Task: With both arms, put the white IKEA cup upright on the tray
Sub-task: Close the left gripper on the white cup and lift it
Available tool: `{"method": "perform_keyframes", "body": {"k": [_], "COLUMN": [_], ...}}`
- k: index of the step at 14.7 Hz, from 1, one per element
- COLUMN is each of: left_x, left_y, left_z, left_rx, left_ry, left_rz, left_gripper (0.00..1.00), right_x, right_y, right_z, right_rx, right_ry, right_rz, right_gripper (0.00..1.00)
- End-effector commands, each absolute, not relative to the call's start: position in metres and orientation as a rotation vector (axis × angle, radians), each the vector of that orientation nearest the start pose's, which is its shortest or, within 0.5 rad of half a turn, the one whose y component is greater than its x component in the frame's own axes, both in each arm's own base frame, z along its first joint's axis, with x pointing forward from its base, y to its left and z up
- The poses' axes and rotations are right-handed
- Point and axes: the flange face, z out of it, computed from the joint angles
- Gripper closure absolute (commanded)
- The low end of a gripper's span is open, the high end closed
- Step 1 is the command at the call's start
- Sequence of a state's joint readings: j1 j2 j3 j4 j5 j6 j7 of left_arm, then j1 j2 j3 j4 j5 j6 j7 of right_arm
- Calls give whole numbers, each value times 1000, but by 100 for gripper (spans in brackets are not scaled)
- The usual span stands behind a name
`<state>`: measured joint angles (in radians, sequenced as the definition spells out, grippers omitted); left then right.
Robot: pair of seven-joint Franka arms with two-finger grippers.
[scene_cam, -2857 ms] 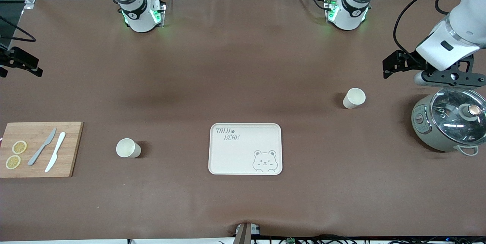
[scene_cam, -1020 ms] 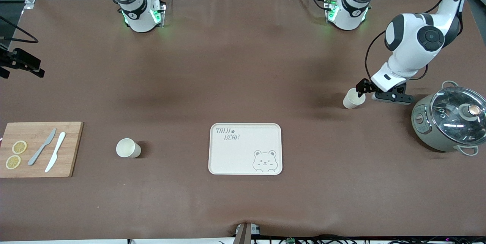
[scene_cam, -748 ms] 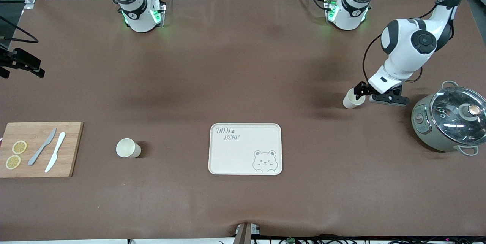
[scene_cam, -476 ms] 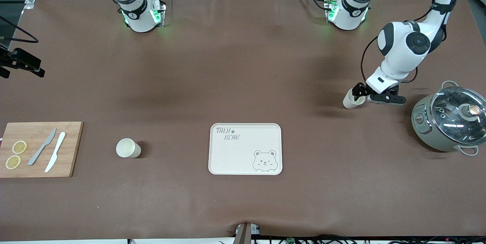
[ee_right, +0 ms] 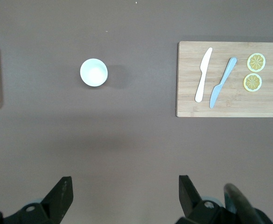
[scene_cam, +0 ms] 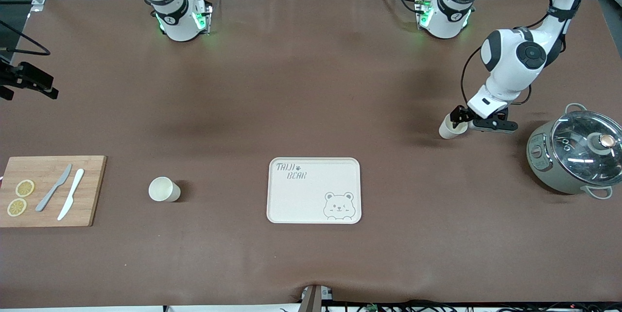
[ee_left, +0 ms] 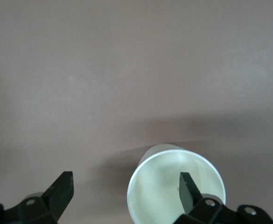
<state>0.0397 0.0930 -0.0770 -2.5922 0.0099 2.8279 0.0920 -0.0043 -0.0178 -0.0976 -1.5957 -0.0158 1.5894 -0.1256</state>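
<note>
tray (scene_cam: 314, 190): lying flat at the middle of the table, nearest the front camera of the task's things, bearing nothing yet.
cup by the board (scene_cam: 164, 189): standing upright with its mouth up, between the tray and the wooden cutting board (scene_cam: 51, 190), toward the right arm's end; nothing is touching it.
cup by the pot (scene_cam: 451, 127): standing upright farther from the camera than the tray, toward the left arm's end, beside the lidded pot (scene_cam: 573, 155).
left gripper (scene_cam: 461, 117): sitting low at that cup, fingers spread wide; in the left wrist view one finger (ee_left: 188, 190) is reaching inside the mouth of the cup (ee_left: 176, 184) and the other (ee_left: 61, 190) is standing well outside the wall, so nothing is being pinched yet.
right gripper (ee_right: 122, 193): waiting high over bare table at the right arm's end, fingers spread wide, holding nothing.
handling: the cup is looking light, stiff and smooth-walled, so it is likely tipping or sliding easily if nudged.
where to hold: pinching the rim wall, one finger inside and one outside, is looking like the plan; closing gently and squarely is mattering, since a glossy wall may be slipping.
</note>
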Motion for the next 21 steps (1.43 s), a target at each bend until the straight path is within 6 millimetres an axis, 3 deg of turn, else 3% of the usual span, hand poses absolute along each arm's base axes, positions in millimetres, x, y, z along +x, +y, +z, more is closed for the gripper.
{"method": "perform_keyframes", "body": {"k": [1, 6, 7, 8, 9, 16, 19, 21], "left_x": [453, 448, 446, 441, 436, 439, 455, 476], "left_y": [-16, -19, -18, -16, -14, -15, -19, -34], "left_z": [229, 224, 222, 219, 217, 214, 216, 224], "left_rx": [-3123, -3125, -3125, -3126, -3117, -3117, -3123, -3137], "left_ry": [234, 244, 239, 211, 250, 245, 206, 167], "left_rz": [-220, -208, -222, -241, -265, -297, -329, -377], "left_gripper": [0, 0, 15, 91, 100, 100, 100, 100], "right_x": [547, 548, 548, 548, 547, 553, 562, 572], "right_y": [-57, -57, -57, -57, -57, -49, -48, -47], "right_z": [623, 620, 620, 620, 619, 608, 584, 562], "right_rx": [-3163, -3163, -3163, -3163, -3163, -3160, -3136, -3135], "right_ry": [-57, -57, -57, -57, -57, -76, -69, -73], "right_rz": [-18, -8, -8, -8, -6, 28, 21, 18], "right_gripper": [0, 0, 0, 0, 0, 0, 0, 0]}}
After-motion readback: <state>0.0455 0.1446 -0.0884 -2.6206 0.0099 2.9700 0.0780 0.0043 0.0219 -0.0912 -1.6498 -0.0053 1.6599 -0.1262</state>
